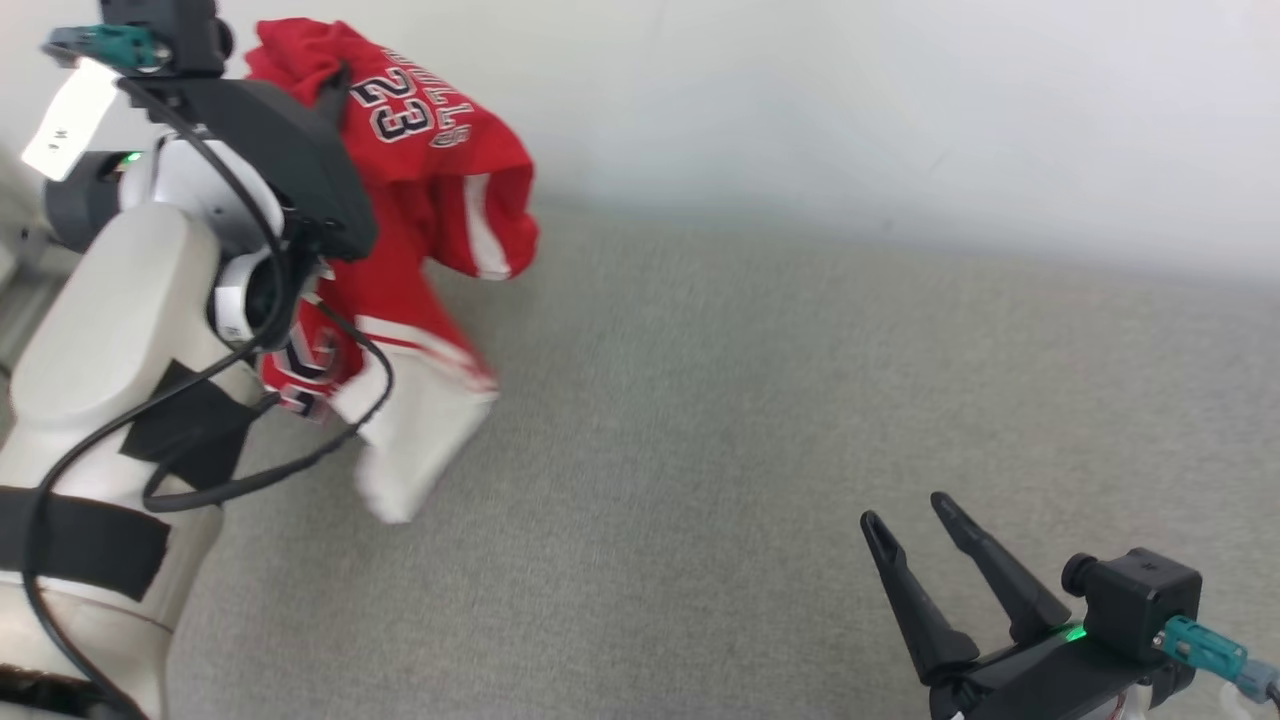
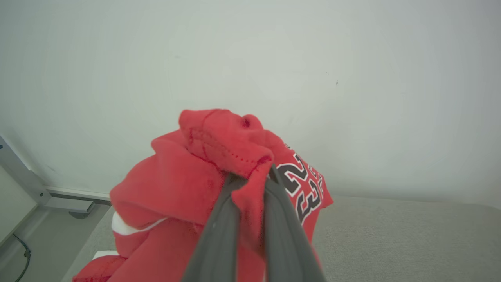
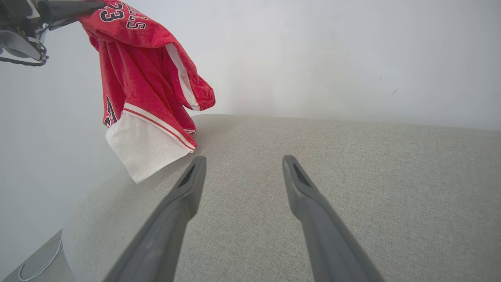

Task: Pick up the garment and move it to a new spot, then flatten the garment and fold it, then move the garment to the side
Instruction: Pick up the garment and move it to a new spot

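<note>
left gripper [image 2: 252, 176] is pinched tight on a bunched fold of the red garment [image 1: 440, 190], the jersey with 23 on it. its two fingers are pressed together with cloth between them; can't tell if that edge is collar or hem. garment hangs in the air at the far left of the grey fabric surface [image 1: 800, 400], close to the pale wall [image 1: 800, 100]. in the right wrist view its white panel [image 3: 145, 150] dangles lowest and looks clear of the surface. it is held high, probably so the cloth drapes free and doesn't drag during the carry, which fits the pick-up-and-move step. with one pinch point it hangs crumpled and twisted, so nothing is flattened yet. the lower end is blurred in the head view, likely swinging. right gripper [image 1: 905, 510] sits low at the near right, fingers spread apart and holding nothing, over bare surface well apart from the garment. it looks parked out of the way, ready to take a second corner once the cloth is down. task reads as early: fold and side move not yet begun. risk: the thin pinch slips, or the loose end lands tucked under.
</note>
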